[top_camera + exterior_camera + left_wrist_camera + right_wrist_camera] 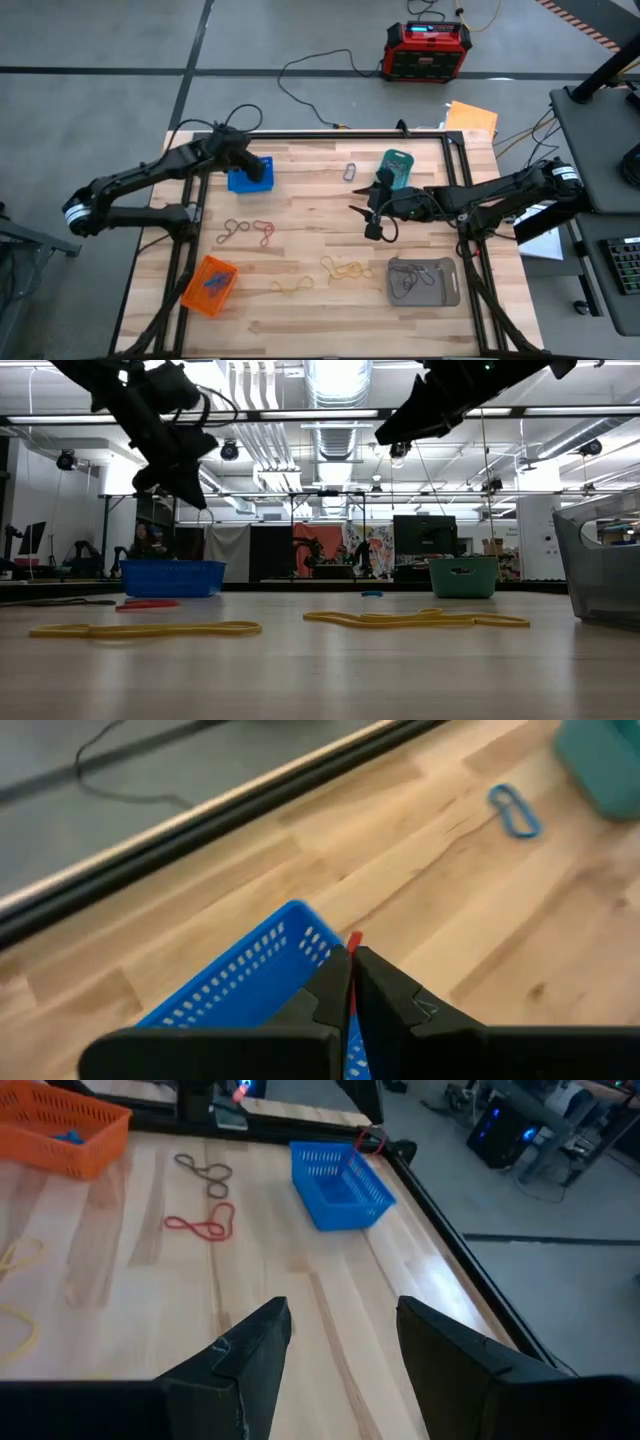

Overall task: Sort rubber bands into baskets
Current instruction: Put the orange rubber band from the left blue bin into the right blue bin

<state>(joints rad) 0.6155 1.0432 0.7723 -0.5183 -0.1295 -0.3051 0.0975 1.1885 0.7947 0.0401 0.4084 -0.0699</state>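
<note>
1. My left gripper (262, 172) hangs over the blue basket (243, 180) at the table's far left, fingers pressed together on a thin red band (353, 942) that pokes up between the tips, seen in the left wrist view just above the basket's perforated wall.
2. My right gripper (372, 221) hovers above bare wood near the table's middle, its fingers (262, 1342) standing well apart with nothing between them.
3. The teal basket (397, 166) sits near the far edge, just beyond my right arm, with a blue loop (350, 172) lying on the boards close beside it.
4. The orange basket (210, 285) rests at the near left corner, tilted to the table's edges, with blue bands (213, 283) inside.
5. The grey basket (424, 281) lies at the near right and holds a tangle of grey bands (405, 279).
6. Loose on the wood between the baskets: a grey-brown band (236, 231) and a red band on the table (265, 232) side by side left of centre, and yellow bands (345, 268) nearer the front, one close to the grey basket's left wall.
7. From table height, the yellow bands stretch flat across the foreground, the blue and teal baskets stand behind them, and both my arms reach down from above.
</note>
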